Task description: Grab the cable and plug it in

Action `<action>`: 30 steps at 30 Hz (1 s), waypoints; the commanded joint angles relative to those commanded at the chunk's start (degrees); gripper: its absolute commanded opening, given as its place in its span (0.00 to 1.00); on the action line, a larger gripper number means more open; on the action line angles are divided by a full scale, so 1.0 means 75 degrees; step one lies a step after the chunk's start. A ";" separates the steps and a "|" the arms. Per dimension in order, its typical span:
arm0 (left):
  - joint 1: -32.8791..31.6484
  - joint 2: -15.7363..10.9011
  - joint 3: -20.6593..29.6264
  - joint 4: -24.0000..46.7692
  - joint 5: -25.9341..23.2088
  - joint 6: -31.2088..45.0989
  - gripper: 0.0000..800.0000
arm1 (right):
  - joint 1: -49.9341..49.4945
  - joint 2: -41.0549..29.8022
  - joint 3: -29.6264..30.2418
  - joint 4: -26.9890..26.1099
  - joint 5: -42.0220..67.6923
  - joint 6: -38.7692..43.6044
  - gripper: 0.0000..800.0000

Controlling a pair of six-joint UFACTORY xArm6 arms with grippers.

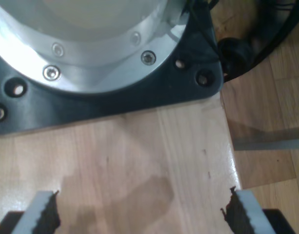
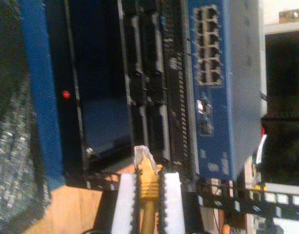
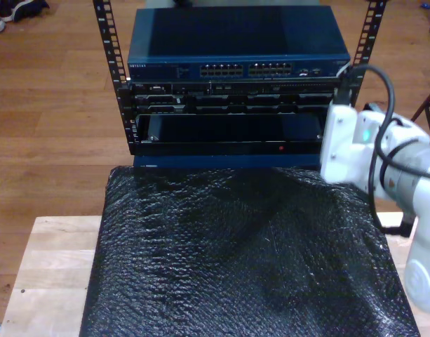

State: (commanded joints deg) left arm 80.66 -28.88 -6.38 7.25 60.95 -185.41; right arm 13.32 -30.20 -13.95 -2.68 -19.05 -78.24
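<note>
One cable (image 2: 148,187) (yellow) — pincer-clamped

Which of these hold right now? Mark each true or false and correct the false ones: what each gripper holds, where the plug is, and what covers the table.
1. My second gripper is shut on the cable. True.
2. The cable's clear plug is already seated in a port of the blue switch. False: it sits at the gripper's tip, short of the rack.
3. My first gripper holds a cable. False: its jaws stand open above bare wood.
4. In the exterior view a black bubbly sheet covers most of the table. True.
5. The switch sits at the bottom of the rack. False: it is on top.
</note>
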 joint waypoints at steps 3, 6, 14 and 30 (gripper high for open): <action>-0.0012 0.0000 0.0000 0.0000 0.0000 0.0000 1.00 | 0.0199 0.0000 0.0141 0.0000 -0.0023 0.0000 0.00; 0.0000 0.0000 0.0000 0.0000 0.0000 0.0000 1.00 | 0.0223 0.0012 0.0152 -0.0047 -0.0023 -0.0023 0.00; 0.0000 0.0000 0.0000 0.0000 0.0000 0.0000 1.00 | 0.0363 0.0176 -0.0457 0.0012 0.0094 -0.0023 0.00; 0.0000 0.0000 0.0000 0.0000 0.0000 0.0000 1.00 | 0.0410 0.1020 -0.1430 -0.0434 0.0973 -0.0328 0.00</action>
State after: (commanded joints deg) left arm 80.66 -28.88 -6.38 7.25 60.95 -185.41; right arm 16.40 -22.55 -24.67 -5.93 -11.76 -80.70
